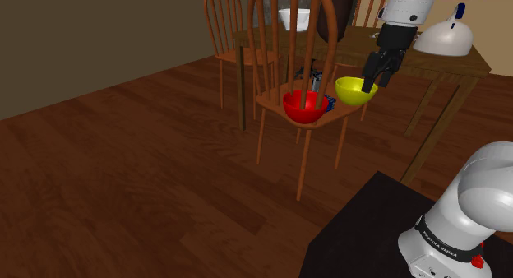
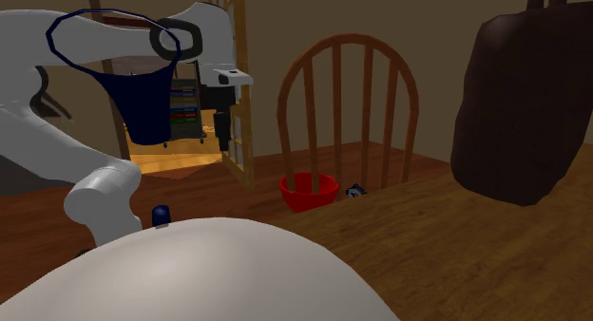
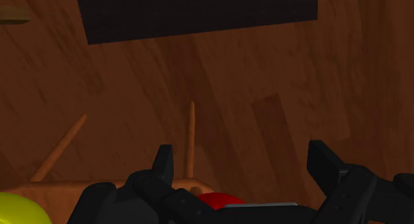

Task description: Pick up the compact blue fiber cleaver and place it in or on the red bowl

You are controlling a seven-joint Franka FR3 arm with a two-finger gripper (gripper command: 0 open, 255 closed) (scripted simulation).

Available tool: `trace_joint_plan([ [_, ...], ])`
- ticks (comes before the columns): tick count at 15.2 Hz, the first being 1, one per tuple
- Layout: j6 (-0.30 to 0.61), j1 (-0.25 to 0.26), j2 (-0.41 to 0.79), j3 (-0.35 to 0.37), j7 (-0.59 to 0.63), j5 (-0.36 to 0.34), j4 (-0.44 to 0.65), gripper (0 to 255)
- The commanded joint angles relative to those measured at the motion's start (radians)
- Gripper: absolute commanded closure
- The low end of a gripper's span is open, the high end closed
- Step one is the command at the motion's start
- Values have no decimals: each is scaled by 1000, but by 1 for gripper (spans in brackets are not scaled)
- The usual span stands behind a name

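Gripper [image 1: 368, 85]: fingers [image 3: 164, 164] apart, empty, above yellow bowl [image 1: 355, 90].
Red bowl [image 1: 304, 106]: on chair seat [image 1: 275, 97].
Cleaver [image 1: 327, 104]: between both bowls.

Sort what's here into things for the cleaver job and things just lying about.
For the job:
cleaver
red bowl
hand, open and empty

Lying about:
yellow bowl
chair under the bowls
table
white bowl
dark bag
white dome
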Motion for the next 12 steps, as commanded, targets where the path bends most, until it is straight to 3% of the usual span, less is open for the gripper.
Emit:
trace_joint_plan([
  [1,0,0,0,0,0,0,0,0],
  [12,180,-16,385,-116,-134,-41,214,0],
])
